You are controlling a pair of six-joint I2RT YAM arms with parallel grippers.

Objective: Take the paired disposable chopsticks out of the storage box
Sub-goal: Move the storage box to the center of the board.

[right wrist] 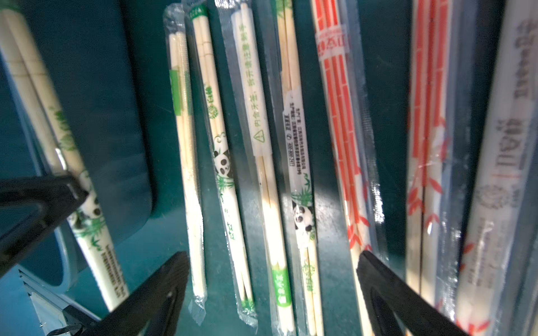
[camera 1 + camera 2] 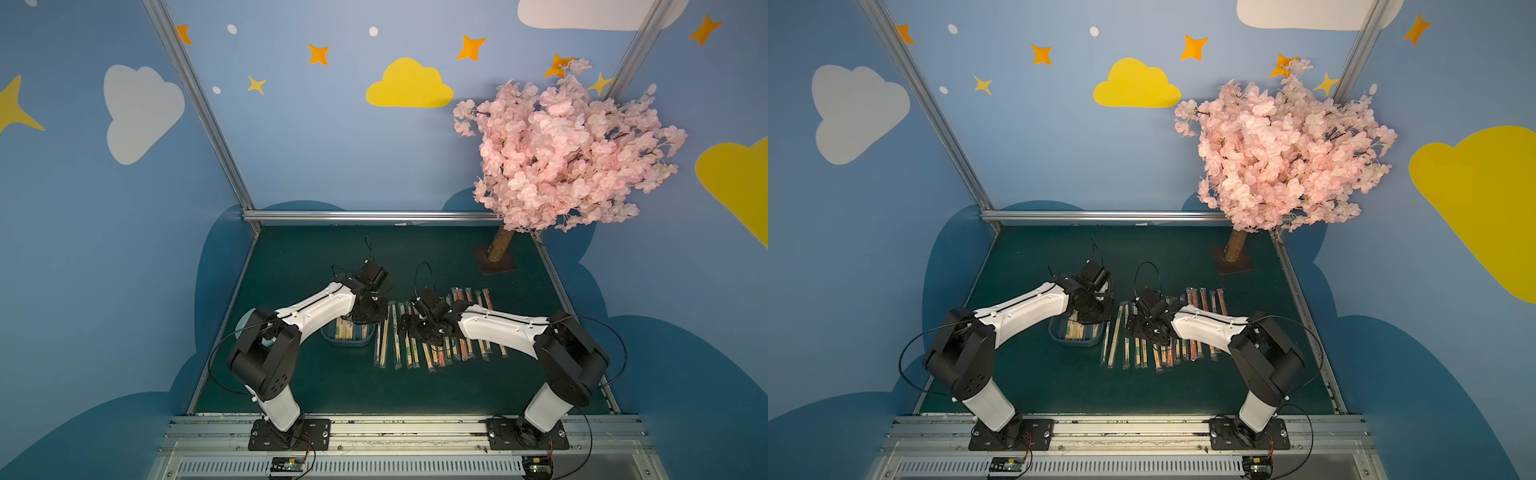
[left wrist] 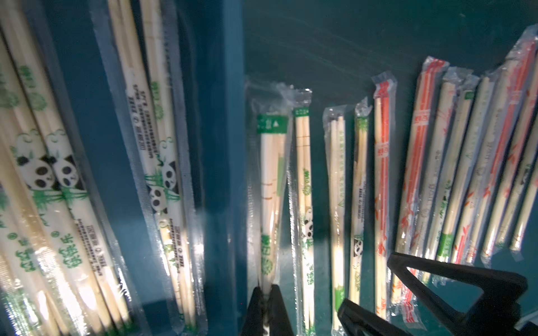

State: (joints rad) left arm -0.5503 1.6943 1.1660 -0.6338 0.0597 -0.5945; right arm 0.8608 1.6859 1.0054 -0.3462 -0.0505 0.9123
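The paired disposable chopsticks (image 3: 381, 174), pale wood in clear sleeves printed with green pandas or orange-red bars, were laid in a row on the desk (image 2: 316, 374) at 3 o'clock of the bluish storage box (image 2: 347, 343), where more lay. 1 pair (image 3: 267, 180) was pinched by the left gripper (image 3: 266, 289) at the box's 3 o'clock wall. The right gripper (image 1: 272, 256) was spread above the row.

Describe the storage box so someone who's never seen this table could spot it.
On the dark green table, look under the wrist of the left arm, just left of the row of sleeved chopsticks. The box sits there: a shallow, bluish clear tub, the only container, with a few pairs inside while the rest lie loose on the table.
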